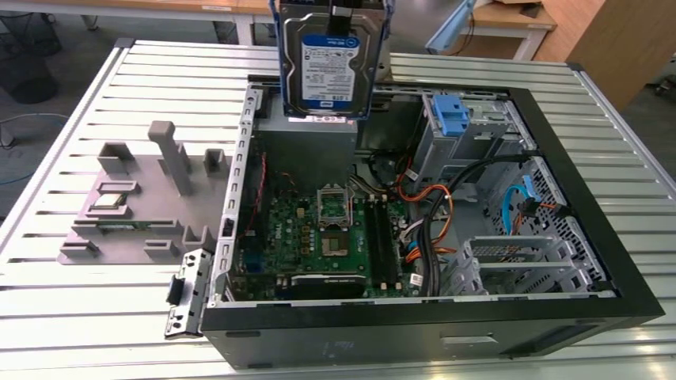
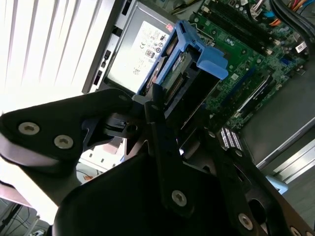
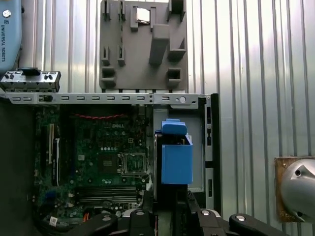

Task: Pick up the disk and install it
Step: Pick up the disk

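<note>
Gripper points straight down over the open computer case, fingers clamped on the disk. The disk hangs upright, label outward, above the grey metal box at the case's far end.

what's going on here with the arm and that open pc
The arm's gripper holds the disk, framed in its blue bracket, upright in the air above the open computer case. It hangs over the grey metal box inside the case and is not yet seated in any bay.
</note>
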You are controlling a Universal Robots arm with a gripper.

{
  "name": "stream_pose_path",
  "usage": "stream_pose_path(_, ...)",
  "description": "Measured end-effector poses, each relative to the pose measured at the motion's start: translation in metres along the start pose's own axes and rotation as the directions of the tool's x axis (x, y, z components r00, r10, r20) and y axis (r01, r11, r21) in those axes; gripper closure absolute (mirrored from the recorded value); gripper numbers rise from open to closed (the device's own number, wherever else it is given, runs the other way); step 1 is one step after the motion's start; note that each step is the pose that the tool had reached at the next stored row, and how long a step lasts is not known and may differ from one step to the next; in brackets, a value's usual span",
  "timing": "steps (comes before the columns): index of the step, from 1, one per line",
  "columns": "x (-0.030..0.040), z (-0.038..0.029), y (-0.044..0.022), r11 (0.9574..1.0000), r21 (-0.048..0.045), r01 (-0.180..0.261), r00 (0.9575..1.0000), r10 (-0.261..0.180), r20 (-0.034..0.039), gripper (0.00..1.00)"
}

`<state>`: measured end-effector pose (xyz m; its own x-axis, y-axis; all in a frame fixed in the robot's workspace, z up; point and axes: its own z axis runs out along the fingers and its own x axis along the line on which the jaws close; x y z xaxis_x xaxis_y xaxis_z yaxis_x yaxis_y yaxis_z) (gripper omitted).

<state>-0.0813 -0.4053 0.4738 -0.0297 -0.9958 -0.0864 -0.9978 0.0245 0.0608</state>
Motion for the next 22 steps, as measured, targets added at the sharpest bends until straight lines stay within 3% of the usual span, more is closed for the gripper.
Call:
stream_pose_path(8, 0.0002, -0.0003, -0.0255, 1.0, 0.0, 0.0, 1.0, 0.0, 0.0001, 0.65)
stream_pose_path(17, -0.0003, -0.001, -0.0596, 1.0, 0.0, 0.0, 1.0, 0.0, 0.0001, 0.65)
stream_pose_path(22, 0.001, -0.0008, -0.0639, 1.0, 0.0001, -0.001, 1.0, 0.001, 0.0002, 0.65)
